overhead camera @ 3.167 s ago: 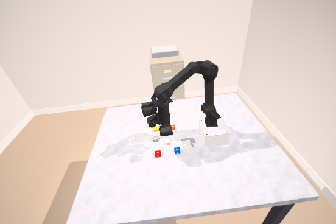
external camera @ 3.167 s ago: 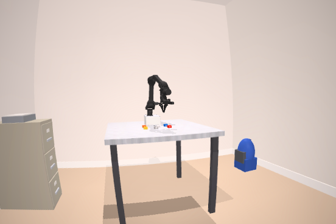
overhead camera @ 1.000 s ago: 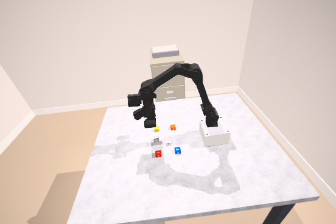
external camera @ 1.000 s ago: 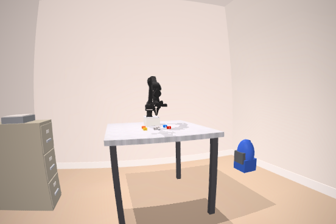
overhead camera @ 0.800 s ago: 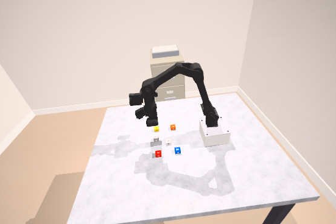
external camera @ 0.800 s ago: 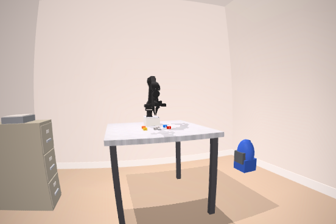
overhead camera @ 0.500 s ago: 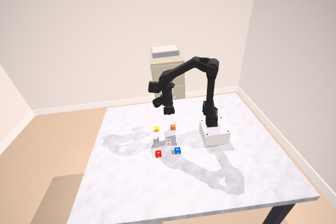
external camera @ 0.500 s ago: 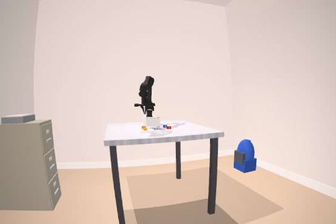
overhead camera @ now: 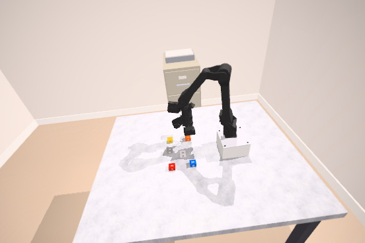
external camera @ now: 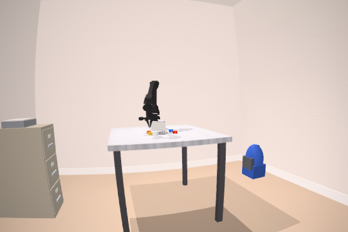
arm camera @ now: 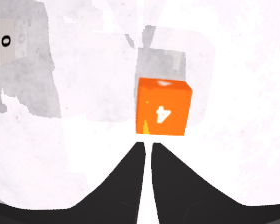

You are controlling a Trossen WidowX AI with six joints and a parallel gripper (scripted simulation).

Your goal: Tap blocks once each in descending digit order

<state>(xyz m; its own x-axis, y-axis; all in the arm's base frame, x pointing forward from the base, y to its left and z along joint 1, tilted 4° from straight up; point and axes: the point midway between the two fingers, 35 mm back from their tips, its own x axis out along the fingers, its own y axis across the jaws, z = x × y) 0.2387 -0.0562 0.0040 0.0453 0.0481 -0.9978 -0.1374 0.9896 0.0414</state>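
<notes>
Where the top view looks down on the white marbled table (overhead camera: 147,205), the matte black arm arches from its white box-shaped base (overhead camera: 233,148) and brings the gripper (overhead camera: 188,131) directly above the orange block (overhead camera: 188,138). A yellow block (overhead camera: 170,140) sits just beside the orange one, two grey blocks (overhead camera: 182,153) lie nearer the camera, and a red block (overhead camera: 172,166) and a blue block (overhead camera: 192,163) stand at the front of the group. All are small cubes with a printed digit.

From the exterior view, the arm (external camera: 151,101) stands folded over the cluster of blocks on the slab-topped, dark-legged table (external camera: 168,143); the digits are too small to read.

At the wrist view, the two black tapered fingers are nearly together with nothing between them. The orange block (arm camera: 163,106) lies just past their tips, apart from them, glossy, with a white 4 on its facing side.
</notes>
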